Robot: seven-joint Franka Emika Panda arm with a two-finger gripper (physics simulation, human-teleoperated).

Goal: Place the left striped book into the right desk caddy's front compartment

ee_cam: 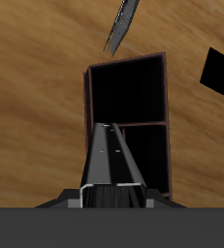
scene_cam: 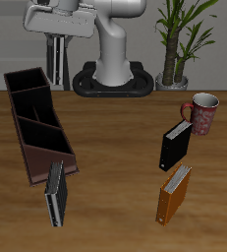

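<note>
My gripper (scene_cam: pixel 58 37) is high above the back end of the right desk caddy (scene_cam: pixel 38 123), a long maroon-brown box with black compartments. It is shut on the left striped book (scene_cam: pixel 58 67), which hangs on edge below the fingers. In the wrist view the gripper (ee_cam: pixel 110 200) holds this book (ee_cam: pixel 109 160) edge-on, above the caddy (ee_cam: pixel 129 92), its far end over a divider between two compartments. The twin striped book (scene_cam: pixel 54 192) lies on the table by the caddy's front end and also shows in the wrist view (ee_cam: pixel 123 24).
A plain black book (scene_cam: pixel 175 146) and an orange book (scene_cam: pixel 172 194) lie on the other side of the table. A patterned mug (scene_cam: pixel 201 113) stands behind them. The robot's base (scene_cam: pixel 113 69) and a potted plant (scene_cam: pixel 176 44) are at the back.
</note>
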